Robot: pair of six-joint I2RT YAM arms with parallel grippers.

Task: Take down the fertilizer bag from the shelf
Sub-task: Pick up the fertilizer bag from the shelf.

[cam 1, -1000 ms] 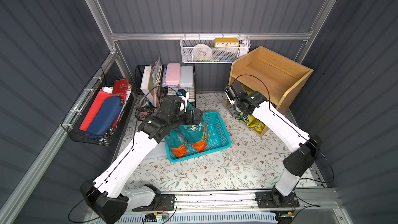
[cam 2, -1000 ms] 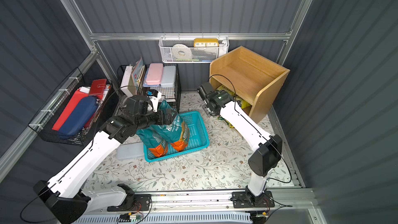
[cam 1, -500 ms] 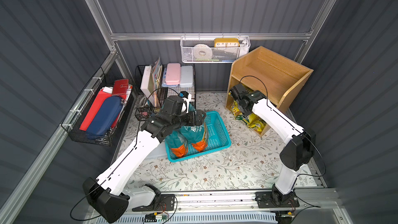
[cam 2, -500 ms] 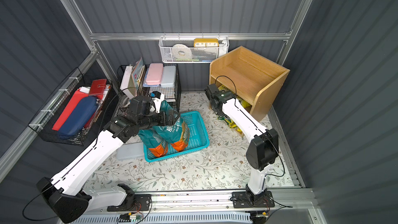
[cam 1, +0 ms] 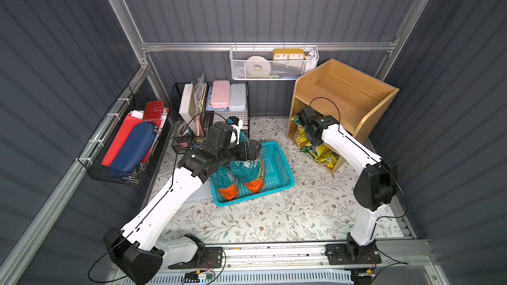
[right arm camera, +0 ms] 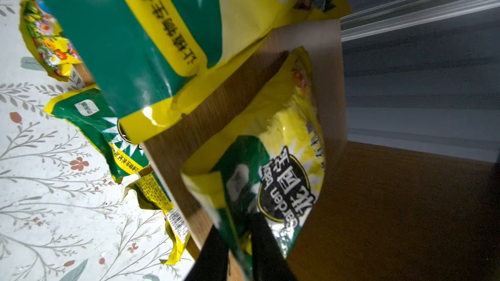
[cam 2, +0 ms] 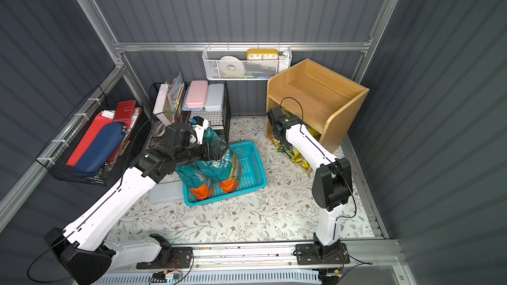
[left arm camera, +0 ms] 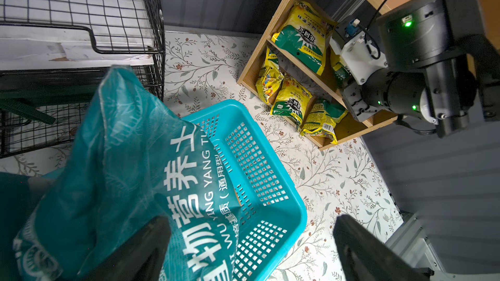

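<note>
Pinching fertilizer bag [right arm camera: 286, 174] on shelf [cam 1: 354, 97].
Both top views: reaches into middle tier. Left wrist: spreads left gripper [left arm camera: 251, 241] wide, empty, teal bag [left arm camera: 121, 171] beside one finger. Right wrist: clamps right gripper [right arm camera: 235, 225] shut, bag edge between fingers.

Five yellow bags [left arm camera: 300, 36]; two teal bags [cam 1: 241, 171]; one basket [cam 1: 277, 165].

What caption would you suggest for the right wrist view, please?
Right end effector shut on a yellow-green fertilizer bag on the wooden shelf.
</note>
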